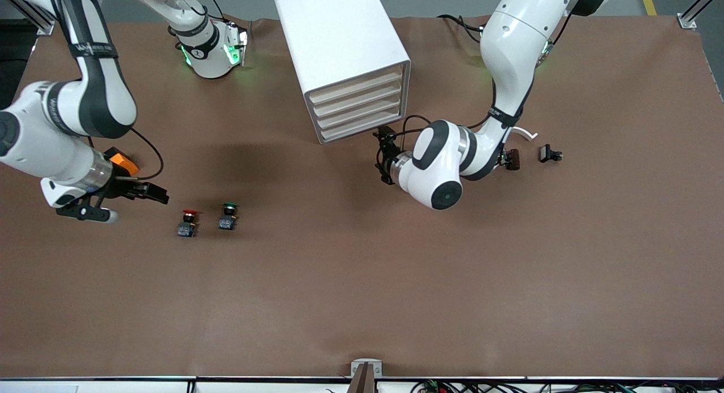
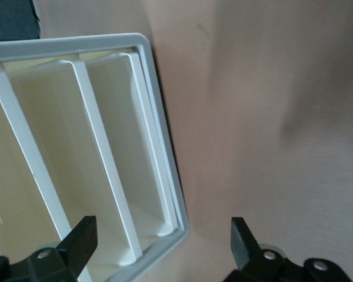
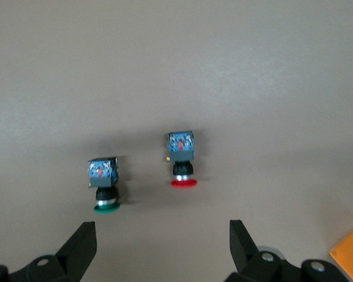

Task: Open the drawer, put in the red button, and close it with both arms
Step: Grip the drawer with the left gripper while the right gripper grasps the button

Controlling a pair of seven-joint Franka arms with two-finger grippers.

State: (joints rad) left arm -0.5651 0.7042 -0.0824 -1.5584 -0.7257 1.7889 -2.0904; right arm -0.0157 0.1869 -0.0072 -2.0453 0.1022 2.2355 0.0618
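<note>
Red button (image 1: 188, 223) on its side, cap twd cabinet; both pincers agape.

The right gripper (image 3: 163, 244) hangs over the brown table (image 3: 270, 70) with its two black fingers (image 3: 82, 244) spread wide and nothing between them. The red button (image 3: 182, 158) lies at twelve o'clock from the gripper; the green button (image 3: 105, 185) lies near it, at ten o'clock. An orange part (image 3: 350, 249) shows at three o'clock.
</note>
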